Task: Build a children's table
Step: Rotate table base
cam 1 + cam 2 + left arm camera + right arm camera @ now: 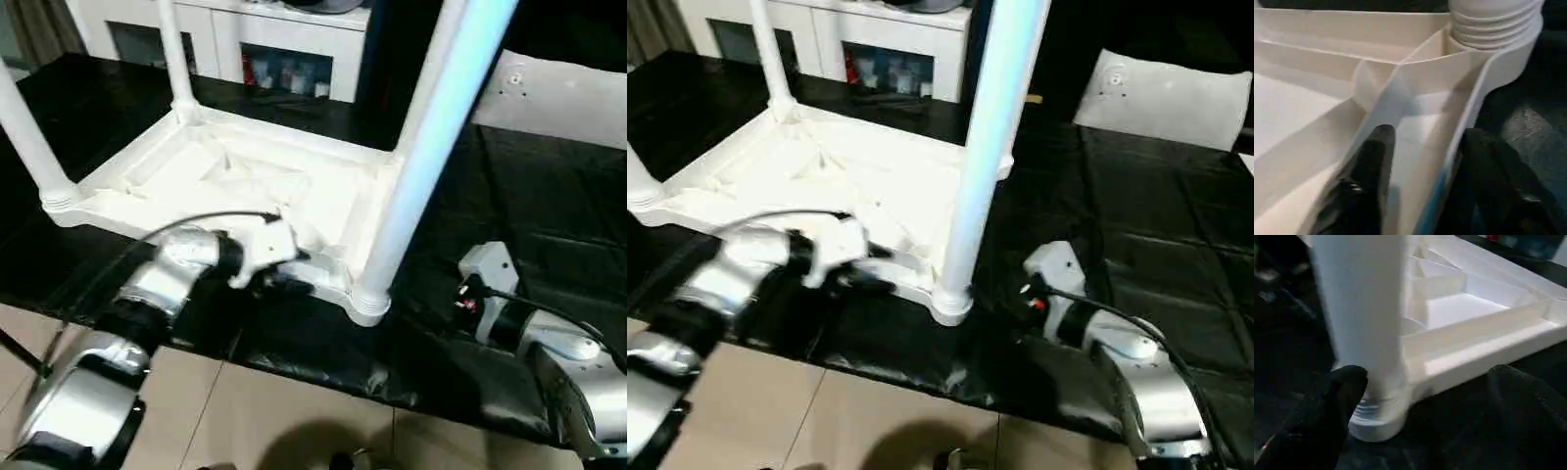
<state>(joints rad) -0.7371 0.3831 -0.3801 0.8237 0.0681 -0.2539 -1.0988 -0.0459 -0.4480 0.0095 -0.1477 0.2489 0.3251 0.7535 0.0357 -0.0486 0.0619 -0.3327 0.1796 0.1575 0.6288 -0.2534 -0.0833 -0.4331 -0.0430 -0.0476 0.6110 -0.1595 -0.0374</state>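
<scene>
The white tabletop (pixel 235 176) lies upside down on the black-covered table, ribbed underside up. Four white legs stand in its corner sockets: one at the far left (pixel 174 54), one at the far right, one at the near left (pixel 24 132), and a large one at the near right corner (pixel 431 147). My left gripper (pixel 1430 142) is open at the tabletop's near rim (pixel 1469 112), one finger inside the rim and one outside. Just right of the near right leg's ringed base (pixel 1374 416), my right gripper (pixel 1435 382) is open, with that leg and corner ahead between its fingers (pixel 1342 396).
A flat white sheet (pixel 558 93) with a small round mark lies at the back right on the black cover (pixel 549 215). White cabinets (pixel 265 39) stand behind the table. The table's front edge runs just below the grippers, with tiled floor (pixel 294 411) beyond.
</scene>
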